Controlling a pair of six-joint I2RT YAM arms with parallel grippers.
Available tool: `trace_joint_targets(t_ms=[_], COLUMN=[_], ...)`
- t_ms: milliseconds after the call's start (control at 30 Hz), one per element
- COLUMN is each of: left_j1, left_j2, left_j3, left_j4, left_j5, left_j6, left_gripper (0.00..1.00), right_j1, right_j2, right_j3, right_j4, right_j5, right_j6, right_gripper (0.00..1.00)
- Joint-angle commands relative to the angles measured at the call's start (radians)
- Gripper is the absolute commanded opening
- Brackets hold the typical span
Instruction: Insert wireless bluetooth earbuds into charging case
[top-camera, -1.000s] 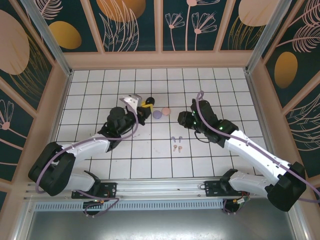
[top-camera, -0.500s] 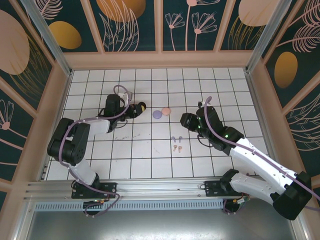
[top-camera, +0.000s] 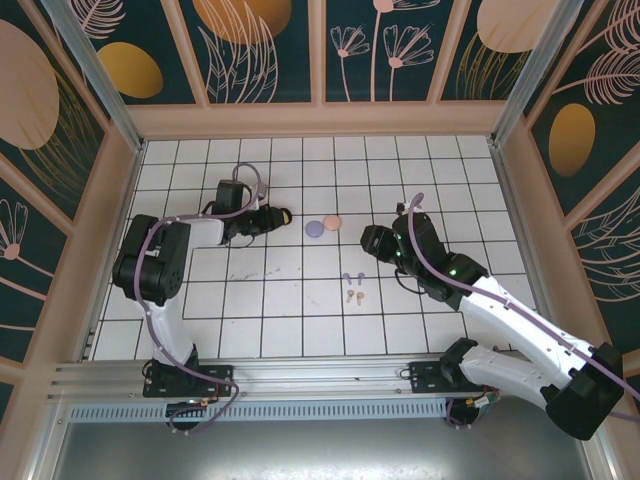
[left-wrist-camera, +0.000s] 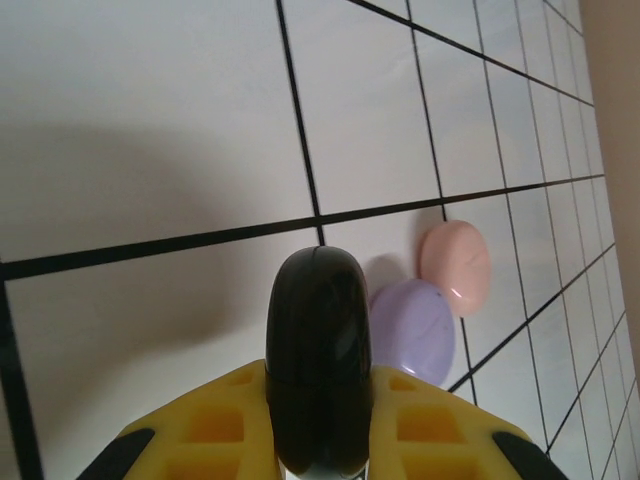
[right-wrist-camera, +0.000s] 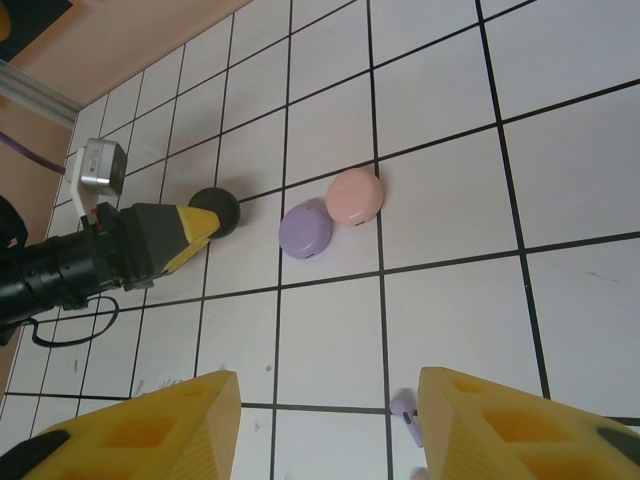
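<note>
The left hand (left-wrist-camera: 318, 385) is clenched on the black charging case (left-wrist-camera: 318, 330), at nine o'clock of the lavender case (left-wrist-camera: 410, 330) and pink case (left-wrist-camera: 455, 265) on the counter (top-camera: 300, 310). The right hand (right-wrist-camera: 330, 405), released and empty, hovers near the earbuds (top-camera: 350, 296), which lie at six o'clock of those cases. This looks like the put-down step, and the next move calls for setting the black case down on the counter.

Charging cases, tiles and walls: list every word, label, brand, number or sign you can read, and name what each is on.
No text can be read in any of the views.
black case: plain shell, no print showing.
lavender case and pink case: plain, no logo showing.
wall panels: leaf and flower drawings, no words.
white block on the left arm: any marking is too small to read.
</note>
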Motion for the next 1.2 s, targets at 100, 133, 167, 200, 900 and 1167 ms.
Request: trace_joint_targets(t_ms=[100,133,167,200,900,1167], left_j1=[0.022,0.023,0.026,0.03,0.104,0.137], left_j2=[0.07,0.081,0.093,0.106,0.186,0.135], left_j3=[0.085,0.101,0.117,0.129,0.243,0.316], left_j4=[-0.041,-0.048,-0.057,-0.062,-0.207,-0.336], left_j5=[0.019,0.019,0.015,0.013,-0.061,-0.145], left_j6=[0.029,0.033,0.036,0.037,0.095,0.169], left_gripper=[0.04,0.04,0.04,0.05,0.46,0.57], right_j1=[0.01,0.011,0.012,0.012,0.043,0.045], right_j2=[-0.025,-0.024,-0.024,-0.025,-0.003,0.03], right_j3=[0.017,0.017,0.019,0.019,0.067,0.119], right_j4=[-0.008,-0.011,-0.013,-0.014,-0.042,-0.074], right_j5=[0.031,0.033,0.034,0.036,0.069,0.09], right_j6=[-0.006,-0.006,-0.003,-0.002,-0.017,-0.056], right_gripper=[0.51,0.51,0.51,0.51,0.62,0.71])
